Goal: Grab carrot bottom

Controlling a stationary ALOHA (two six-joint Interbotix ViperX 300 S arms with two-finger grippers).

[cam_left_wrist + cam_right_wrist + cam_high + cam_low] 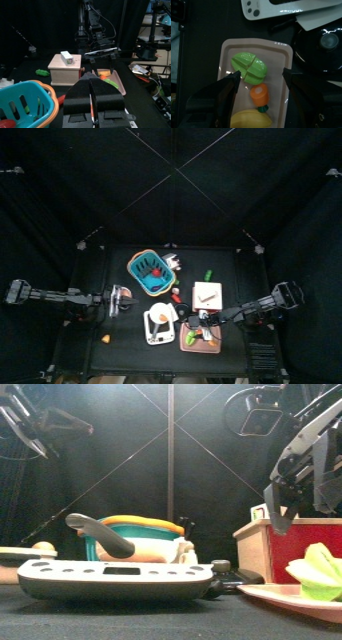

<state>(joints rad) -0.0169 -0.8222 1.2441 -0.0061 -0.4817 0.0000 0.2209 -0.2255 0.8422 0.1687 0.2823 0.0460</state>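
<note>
On the pink tray (230,50) at the bench's near right | carrot (260,94) lies between the green lettuce piece (251,67) and a yellow piece (251,120) | my right claw (260,75) hovers above, jaws wide apart | left claw (93,90) rests at left, jaws together | carrot looks light, rigid, slick plastic; I'd pinch the orange end, not the leaves.

Overhead, table-level front, two wrist views
</note>
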